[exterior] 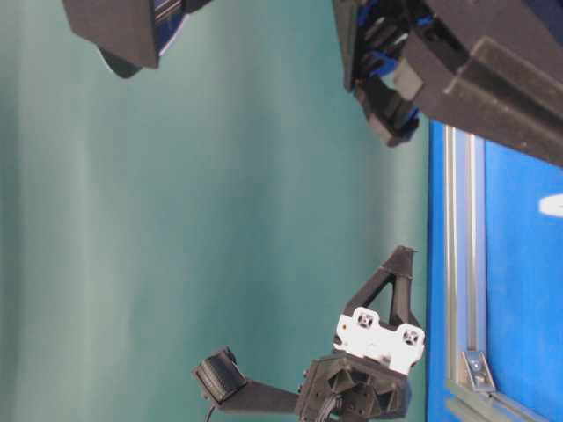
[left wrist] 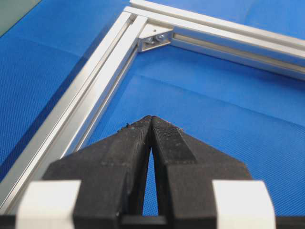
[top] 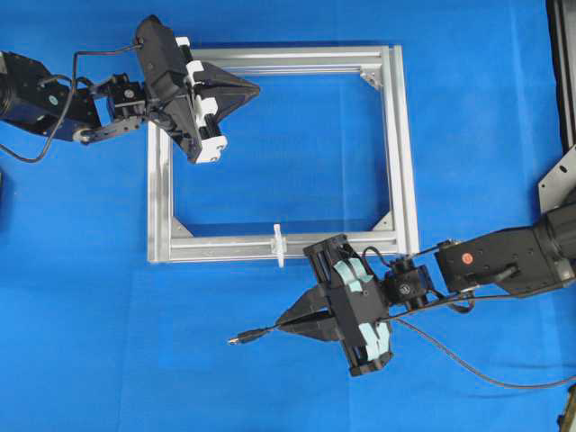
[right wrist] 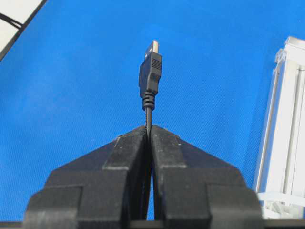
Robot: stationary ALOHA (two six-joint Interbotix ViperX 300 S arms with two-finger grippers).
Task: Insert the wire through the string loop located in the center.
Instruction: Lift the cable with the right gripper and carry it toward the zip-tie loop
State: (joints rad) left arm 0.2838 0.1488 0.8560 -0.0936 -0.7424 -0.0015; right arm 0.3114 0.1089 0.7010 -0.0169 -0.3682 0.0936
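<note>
Right now the right gripper [top: 281,325] has its fingers [right wrist: 169,148] clamped on the wire [top: 450,355], plug [right wrist: 150,71] sticking out past the tips, hovering over blue surface [top: 90,315] just outside the frame's [top: 400,153] near bar. Loop [top: 279,245] stands upright on that bar, near the plug but apart from it. Left gripper [top: 256,88] sits over the frame's far left corner, fingers [left wrist: 131,143] pressed together, holding nothing.
</note>
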